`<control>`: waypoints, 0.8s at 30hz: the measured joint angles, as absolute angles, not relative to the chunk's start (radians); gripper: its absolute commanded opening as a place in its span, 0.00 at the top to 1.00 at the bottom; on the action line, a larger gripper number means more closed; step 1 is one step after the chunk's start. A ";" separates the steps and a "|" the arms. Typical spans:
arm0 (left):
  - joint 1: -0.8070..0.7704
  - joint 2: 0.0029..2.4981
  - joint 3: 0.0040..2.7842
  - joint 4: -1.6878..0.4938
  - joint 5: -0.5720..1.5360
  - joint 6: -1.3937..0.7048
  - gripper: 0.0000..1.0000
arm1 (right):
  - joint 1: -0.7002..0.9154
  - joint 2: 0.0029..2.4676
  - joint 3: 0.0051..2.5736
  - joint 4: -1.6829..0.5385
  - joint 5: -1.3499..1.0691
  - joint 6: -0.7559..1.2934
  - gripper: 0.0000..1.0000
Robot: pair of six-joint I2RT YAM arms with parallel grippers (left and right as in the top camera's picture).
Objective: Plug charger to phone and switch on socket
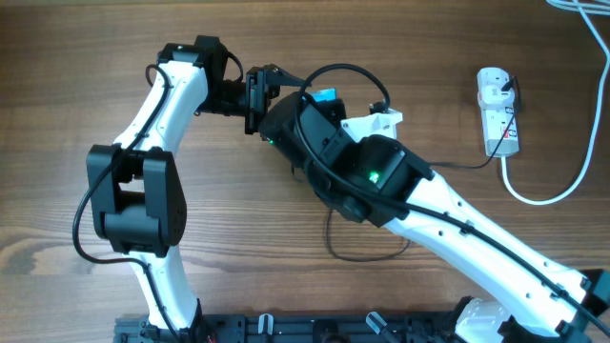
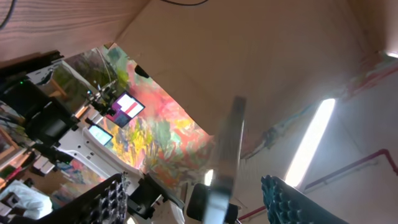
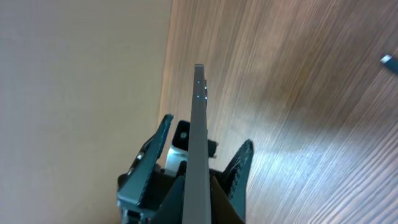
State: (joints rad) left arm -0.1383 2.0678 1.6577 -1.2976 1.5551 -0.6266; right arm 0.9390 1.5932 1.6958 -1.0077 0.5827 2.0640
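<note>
My right gripper [image 3: 208, 190] is shut on the phone [image 3: 198, 124] and holds it on edge above the table. In the overhead view only a teal patch of the phone [image 1: 325, 96] shows behind the right arm. My left gripper [image 2: 199, 202] is open and straddles the blurred phone edge [image 2: 227, 149], with a gap on each side. Its fingers [image 3: 155, 149] show on both sides of the phone in the right wrist view. The charger cable [image 1: 367, 255] loops under the right arm; its connector tip is hidden. The white socket [image 1: 498, 110] lies far right with a black plug in it.
A thick white cable [image 1: 572, 181] curves from the socket along the right edge. The left arm [image 1: 143, 181] rises from the front left and the right arm [image 1: 477, 229] crosses from the front right. A small grey object [image 3: 387, 60] lies on the wood.
</note>
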 measured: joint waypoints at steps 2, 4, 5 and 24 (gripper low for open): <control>-0.138 2.068 1.658 -1.297 1.555 -0.630 0.32 | 0.939 1.602 1.696 -0.994 0.582 2.064 0.96; -0.138 2.068 1.658 -1.297 1.555 -0.631 0.33 | 0.939 1.607 1.696 -0.986 0.579 2.064 0.96; -0.138 2.068 1.658 -1.297 1.555 -0.632 0.34 | 0.939 1.607 1.695 -0.985 0.578 2.064 0.96; -0.138 2.068 1.658 -1.298 1.555 -0.654 0.42 | 0.916 1.675 1.695 -0.980 0.580 2.064 0.96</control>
State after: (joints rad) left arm -0.1383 2.0678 1.6577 -1.2976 1.5551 -0.6540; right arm 0.9165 1.6752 1.6951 -0.9798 0.5800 2.0644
